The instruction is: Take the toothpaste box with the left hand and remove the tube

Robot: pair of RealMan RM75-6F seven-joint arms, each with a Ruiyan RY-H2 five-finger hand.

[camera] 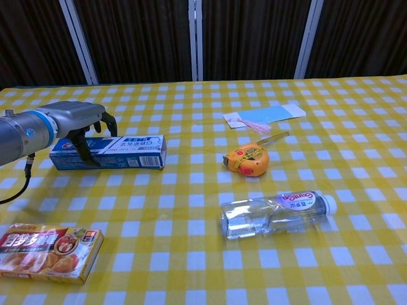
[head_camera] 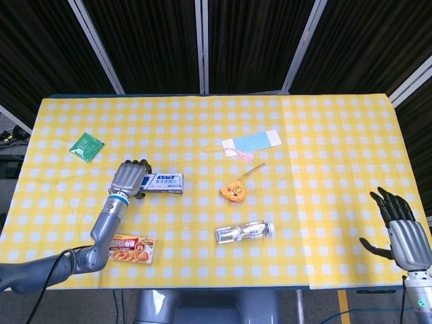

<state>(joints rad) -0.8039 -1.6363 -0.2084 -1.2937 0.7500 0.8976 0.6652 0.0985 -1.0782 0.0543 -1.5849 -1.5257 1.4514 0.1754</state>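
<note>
The blue and white toothpaste box (head_camera: pixel 163 182) lies flat on the yellow checked tablecloth, left of centre, its long side running left to right. My left hand (head_camera: pixel 129 179) arches over the box's left end. In the chest view the left hand (camera: pixel 75 121) has its thumb down in front of the toothpaste box (camera: pixel 130 152) and its fingers behind it, and the box still lies on the cloth. No tube shows. My right hand (head_camera: pixel 403 233) hovers off the table's front right corner with fingers spread, holding nothing.
A curry box (head_camera: pixel 129 248) lies at the front left. A clear bottle (head_camera: pixel 244 231) lies on its side near the middle, an orange tape measure (head_camera: pixel 233 191) behind it. A blue card with a tassel (head_camera: pixel 251 143) and a green packet (head_camera: pixel 87 144) lie further back.
</note>
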